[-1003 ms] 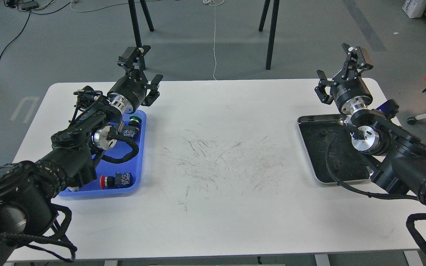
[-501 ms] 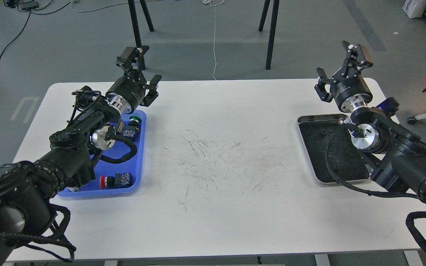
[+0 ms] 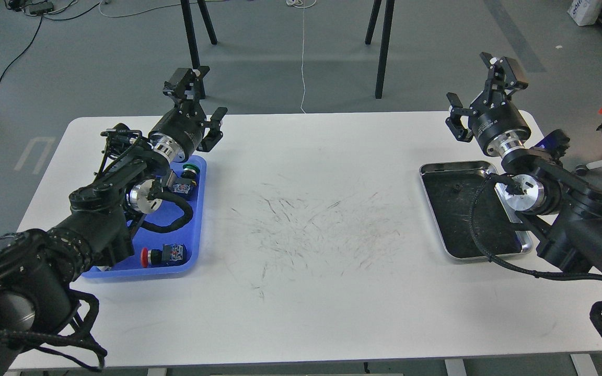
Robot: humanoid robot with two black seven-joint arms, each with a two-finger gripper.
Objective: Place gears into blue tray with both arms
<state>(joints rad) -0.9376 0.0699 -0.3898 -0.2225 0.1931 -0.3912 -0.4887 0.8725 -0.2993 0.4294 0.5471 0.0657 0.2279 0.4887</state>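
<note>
Though both claws hang empty, a gear waits in the steel tray

While the left claw [image 3: 203, 107] and right claw [image 3: 476, 89] both gape open, gripping nothing, one tiny gear [image 3: 456, 189] lies flat on the steel tray [image 3: 431, 168], hole up, no long axis. The second gear I cannot spot. The blue tray [image 3: 200, 214], lengthwise front to back on the table [image 3: 306, 292], shows only push buttons [image 3: 165, 254]; no gear looks delivered

Both claws gape empty above the table [image 3: 306, 313]: left claw [image 3: 196, 102], right claw [image 3: 481, 83].
</note>
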